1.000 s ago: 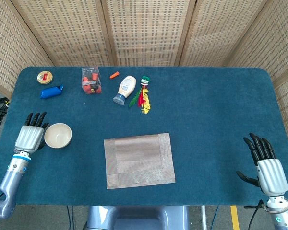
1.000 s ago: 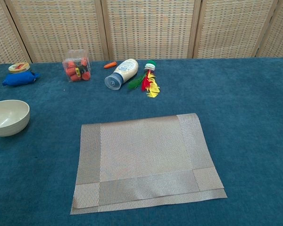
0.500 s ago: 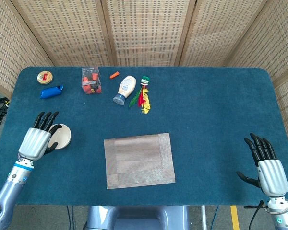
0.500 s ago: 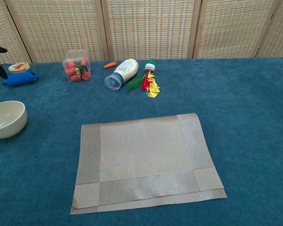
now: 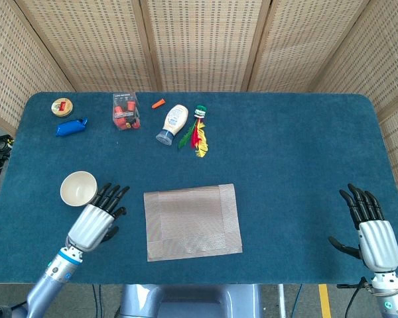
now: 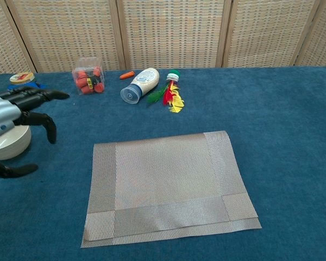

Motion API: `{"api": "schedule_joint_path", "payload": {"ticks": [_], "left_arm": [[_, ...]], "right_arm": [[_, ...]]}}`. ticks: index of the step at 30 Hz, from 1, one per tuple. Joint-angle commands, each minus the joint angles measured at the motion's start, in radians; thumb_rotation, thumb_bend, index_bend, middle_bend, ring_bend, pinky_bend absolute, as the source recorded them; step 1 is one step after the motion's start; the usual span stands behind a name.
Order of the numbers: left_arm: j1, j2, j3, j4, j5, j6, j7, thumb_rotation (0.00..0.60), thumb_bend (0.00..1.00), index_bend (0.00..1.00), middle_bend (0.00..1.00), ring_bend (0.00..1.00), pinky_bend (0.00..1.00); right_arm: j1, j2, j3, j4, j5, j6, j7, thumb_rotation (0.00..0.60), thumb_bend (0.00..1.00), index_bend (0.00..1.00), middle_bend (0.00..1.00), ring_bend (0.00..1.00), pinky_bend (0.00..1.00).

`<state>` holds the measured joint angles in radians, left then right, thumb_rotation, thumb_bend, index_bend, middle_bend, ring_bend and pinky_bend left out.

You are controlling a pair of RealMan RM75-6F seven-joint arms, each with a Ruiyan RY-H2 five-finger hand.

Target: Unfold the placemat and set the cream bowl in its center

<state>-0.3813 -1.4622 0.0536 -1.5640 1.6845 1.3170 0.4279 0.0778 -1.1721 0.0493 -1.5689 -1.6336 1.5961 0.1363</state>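
The grey woven placemat (image 5: 192, 222) (image 6: 167, 185) lies folded on the blue table, a second layer showing along its near edge. The cream bowl (image 5: 78, 187) (image 6: 10, 143) sits upright to its left. My left hand (image 5: 94, 220) (image 6: 11, 122) hovers open between the bowl and the placemat's left edge, fingers spread, holding nothing. At the table's near right corner my right hand (image 5: 369, 226) is open too, far from both; the chest view does not show it.
Along the far side lie a small round tin (image 5: 62, 106), a blue pouch (image 5: 71, 126), a clear box of red items (image 5: 125, 111), an orange piece (image 5: 158, 103), a tipped white bottle (image 5: 173, 122) and a feathered toy (image 5: 198, 130).
My left hand has moved from the bowl's left side across to its right, toward the placemat. The bowl has shifted slightly left. My right hand has barely moved.
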Motion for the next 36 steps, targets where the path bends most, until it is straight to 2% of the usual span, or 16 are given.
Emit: {"api": "schedule_joint_path", "payload": {"ticks": [1, 14, 36], "left_arm": [[0.004, -0.066, 0.027, 0.01, 0.022, -0.029, 0.043, 0.6, 0.26, 0.42, 0.0, 0.0, 0.0], [0.023, -0.202, 0.071, 0.068, 0.024, -0.095, 0.134, 0.6, 0.26, 0.47, 0.0, 0.0, 0.0], [0.03, -0.268, 0.073, 0.129, -0.009, -0.139, 0.128, 0.6, 0.28, 0.46, 0.0, 0.0, 0.0]], "right_arm": [[0.0, 0.002, 0.001, 0.0, 0.002, 0.0, 0.004, 0.6, 0.09, 0.08, 0.0, 0.0, 0.0], [-0.002, 0.011, 0.003, -0.003, 0.005, 0.002, 0.024, 0.6, 0.09, 0.08, 0.0, 0.0, 0.0], [-0.003, 0.015, 0.003, -0.006, 0.004, 0.001, 0.033, 0.6, 0.09, 0.08, 0.0, 0.0, 0.0]]}}
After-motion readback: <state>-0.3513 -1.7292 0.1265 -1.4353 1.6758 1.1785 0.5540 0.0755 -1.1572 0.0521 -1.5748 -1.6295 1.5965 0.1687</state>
